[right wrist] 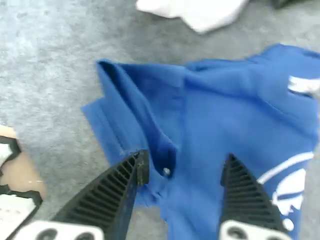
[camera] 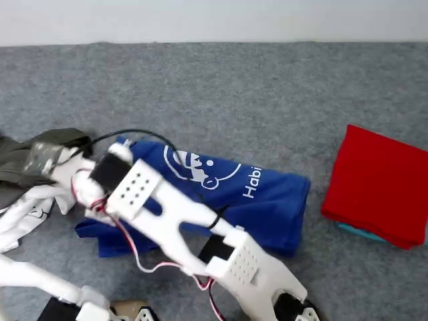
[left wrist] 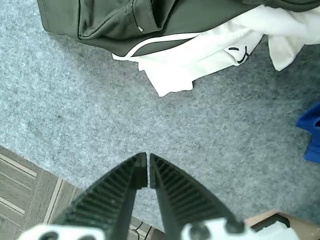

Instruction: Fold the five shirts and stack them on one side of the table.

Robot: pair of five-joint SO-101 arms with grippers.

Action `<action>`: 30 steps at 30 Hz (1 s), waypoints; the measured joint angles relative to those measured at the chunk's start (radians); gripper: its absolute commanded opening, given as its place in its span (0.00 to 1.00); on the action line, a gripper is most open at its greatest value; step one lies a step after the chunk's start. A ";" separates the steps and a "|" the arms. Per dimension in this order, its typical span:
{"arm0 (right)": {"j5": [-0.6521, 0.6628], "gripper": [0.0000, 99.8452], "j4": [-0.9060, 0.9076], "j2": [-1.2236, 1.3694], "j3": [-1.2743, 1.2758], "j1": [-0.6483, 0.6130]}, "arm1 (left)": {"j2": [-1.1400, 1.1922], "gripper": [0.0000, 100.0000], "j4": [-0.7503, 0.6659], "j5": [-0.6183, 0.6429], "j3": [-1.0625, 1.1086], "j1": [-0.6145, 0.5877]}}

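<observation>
The right end effector (right wrist: 186, 164) hangs with jaws spread wide above a crumpled blue shirt (right wrist: 225, 110) on the grey-covered table (right wrist: 45, 60), a white garment (right wrist: 200, 12) lying just beyond.

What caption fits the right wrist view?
Open right hand over the crumpled blue shirt on the grey table.
</observation>
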 measured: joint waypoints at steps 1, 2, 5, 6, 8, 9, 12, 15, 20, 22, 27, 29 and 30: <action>0.000 0.00 0.000 0.000 0.003 0.014 | 0.000 0.02 0.000 0.000 0.000 0.000; 0.000 0.01 0.000 0.000 0.003 0.026 | 0.000 0.02 0.000 0.000 0.000 0.000; 0.000 0.03 -0.011 0.032 0.003 0.051 | 0.000 0.02 0.000 0.000 0.000 0.000; 0.000 0.01 -0.011 0.063 0.003 0.055 | 0.000 0.02 0.000 0.000 0.000 0.000; 0.000 0.01 -0.015 0.141 0.005 0.063 | 0.000 0.02 0.000 0.000 0.000 0.000; 0.000 0.01 -0.015 0.176 0.005 0.066 | 0.000 0.02 0.000 0.000 0.000 0.000; 0.000 0.01 0.002 0.245 0.005 0.066 | 0.000 0.02 0.000 0.000 0.000 0.000; 0.000 0.01 0.002 0.244 0.049 0.063 | 0.000 0.02 0.000 0.000 0.000 0.000; 0.000 0.01 0.002 0.166 0.232 0.038 | 0.000 0.02 0.000 0.000 0.000 0.000; 0.017 0.01 0.002 0.098 0.330 0.015 | 0.000 0.02 0.000 0.000 0.000 0.000; 0.048 0.01 0.002 -0.021 0.453 -0.002 | 0.000 0.02 0.000 0.000 0.000 0.000; 0.048 0.01 0.002 -0.058 0.453 0.003 | 0.000 0.02 0.000 0.000 0.000 0.000; 0.048 0.01 0.002 -0.071 0.451 0.006 | 0.000 0.02 0.000 0.000 0.000 0.000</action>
